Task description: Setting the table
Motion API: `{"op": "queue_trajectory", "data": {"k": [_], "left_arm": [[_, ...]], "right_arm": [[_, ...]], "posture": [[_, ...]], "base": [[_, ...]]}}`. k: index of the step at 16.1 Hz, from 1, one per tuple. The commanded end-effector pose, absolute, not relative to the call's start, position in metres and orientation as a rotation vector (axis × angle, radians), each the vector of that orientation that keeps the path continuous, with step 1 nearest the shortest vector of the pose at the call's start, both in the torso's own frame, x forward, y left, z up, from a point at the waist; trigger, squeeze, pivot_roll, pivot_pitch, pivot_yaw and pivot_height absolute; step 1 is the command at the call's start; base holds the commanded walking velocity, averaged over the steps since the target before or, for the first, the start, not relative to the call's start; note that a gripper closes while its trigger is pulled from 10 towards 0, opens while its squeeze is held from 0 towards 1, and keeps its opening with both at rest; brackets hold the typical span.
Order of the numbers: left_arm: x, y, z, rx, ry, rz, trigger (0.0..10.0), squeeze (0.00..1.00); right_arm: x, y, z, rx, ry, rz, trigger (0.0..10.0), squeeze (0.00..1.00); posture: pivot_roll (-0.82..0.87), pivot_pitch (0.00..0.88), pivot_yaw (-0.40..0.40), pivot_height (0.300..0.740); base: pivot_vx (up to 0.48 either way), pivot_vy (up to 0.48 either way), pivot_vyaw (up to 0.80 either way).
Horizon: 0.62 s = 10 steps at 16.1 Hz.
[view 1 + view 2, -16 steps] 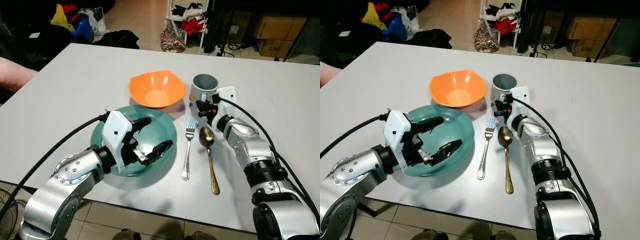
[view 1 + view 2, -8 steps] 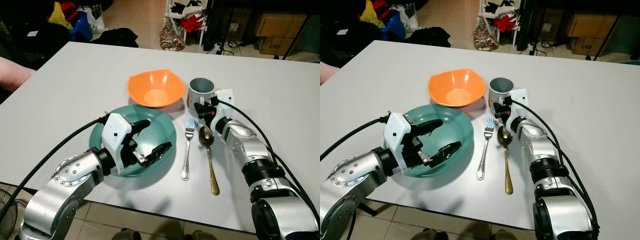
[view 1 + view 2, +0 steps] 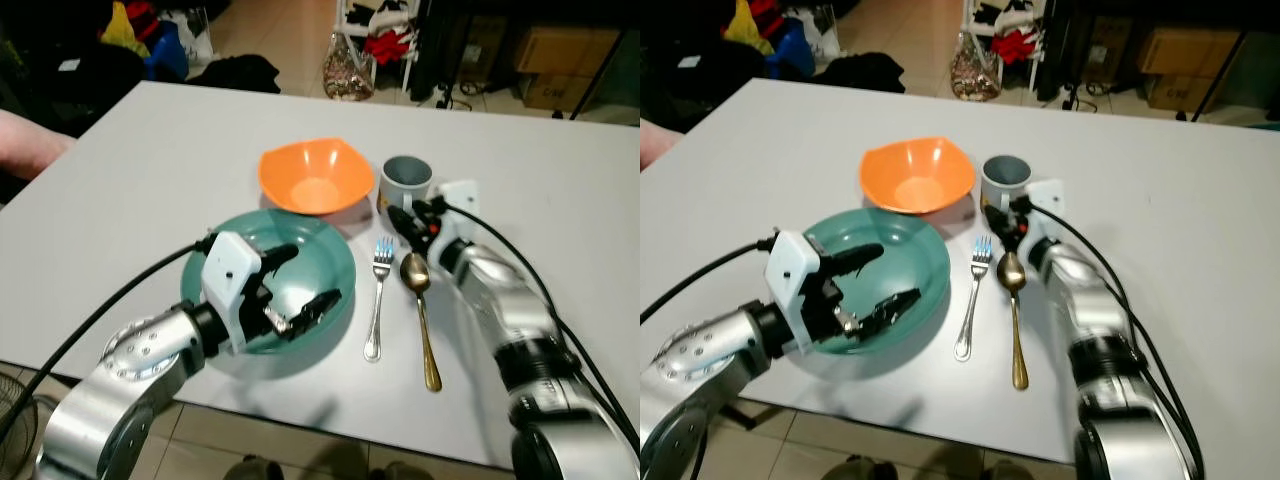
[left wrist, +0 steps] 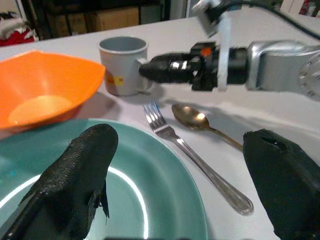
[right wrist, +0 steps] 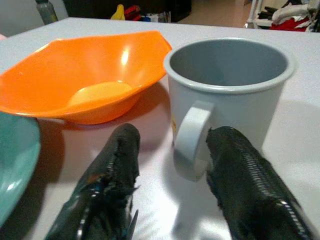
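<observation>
We looked down at a white table (image 3: 150,150). In the middle of the picture sat an orange bowl (image 3: 314,176). Just right of it stood a grey mug (image 3: 407,180). Below the bowl lay a green plate (image 3: 268,280). Right of the plate lay a fork (image 3: 376,297) and a gold spoon (image 3: 419,312), side by side, with their handles pointing to the bottom of the picture.

Our right gripper (image 5: 172,187) was low on the table, right in front of the mug. Its two black fingers (image 5: 245,187) were apart, one on each side of the mug's handle (image 5: 191,139). The handle stuck out straight toward the gripper, in the gap. We could not tell for sure if a finger touched it, because that view was a bit blurry.

Our left gripper (image 3: 297,285) hung over the green plate with its fingers wide open and nothing in them.

The right arm was much nearer to the mug than the left. We think the next move needed the fingers to draw back from the handle.
</observation>
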<state>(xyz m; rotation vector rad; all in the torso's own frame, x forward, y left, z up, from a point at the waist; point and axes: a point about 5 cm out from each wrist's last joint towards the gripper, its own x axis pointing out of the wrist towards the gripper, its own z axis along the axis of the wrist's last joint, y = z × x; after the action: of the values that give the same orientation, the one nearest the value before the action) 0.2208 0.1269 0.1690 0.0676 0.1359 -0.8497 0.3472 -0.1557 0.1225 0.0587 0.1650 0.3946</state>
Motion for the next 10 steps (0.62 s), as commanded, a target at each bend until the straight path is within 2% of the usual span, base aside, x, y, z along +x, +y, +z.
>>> {"op": "queue_trajectory", "data": {"k": [1, 4, 5, 6, 9, 10], "left_arm": [[0.219, 0.128, 0.172, 0.072, 0.132, -0.842, 10.0, 0.00], [0.212, 0.130, 0.167, 0.059, 0.152, -0.819, 10.0, 0.00], [0.208, 0.133, 0.164, 0.056, 0.161, -0.778, 10.0, 0.00], [0.206, 0.136, 0.162, 0.064, 0.161, -0.718, 10.0, 0.00], [0.212, 0.157, 0.156, 0.083, 0.122, -0.308, 10.0, 0.00], [0.212, 0.157, 0.156, 0.083, 0.122, -0.308, 10.0, 0.00]], "right_arm": [[0.344, -0.159, 0.132, 0.060, 0.139, 0.404, 10.0, 1.00], [0.321, -0.169, 0.145, 0.020, 0.108, 0.410, 10.0, 1.00], [0.302, -0.171, 0.160, 0.029, 0.080, 0.433, 10.0, 0.25], [0.290, -0.171, 0.166, 0.031, 0.068, 0.441, 10.0, 0.00], [0.265, -0.165, 0.172, -0.042, 0.058, 0.448, 10.0, 0.00], [0.265, -0.165, 0.172, -0.042, 0.058, 0.448, 10.0, 0.00]], "posture": [[-0.12, 0.058, 0.037, 0.740], [-0.12, 0.062, 0.037, 0.740], [-0.13, 0.064, 0.043, 0.740], [-0.13, 0.065, 0.049, 0.740], [-0.14, 0.068, 0.074, 0.740], [-0.14, 0.068, 0.074, 0.740]], "base": [[0.000, 0.000, 0.00], [0.000, 0.000, 0.00], [0.000, 0.000, 0.00], [0.000, 0.000, 0.00], [0.000, 0.000, 0.00], [0.000, 0.000, 0.00]]}}
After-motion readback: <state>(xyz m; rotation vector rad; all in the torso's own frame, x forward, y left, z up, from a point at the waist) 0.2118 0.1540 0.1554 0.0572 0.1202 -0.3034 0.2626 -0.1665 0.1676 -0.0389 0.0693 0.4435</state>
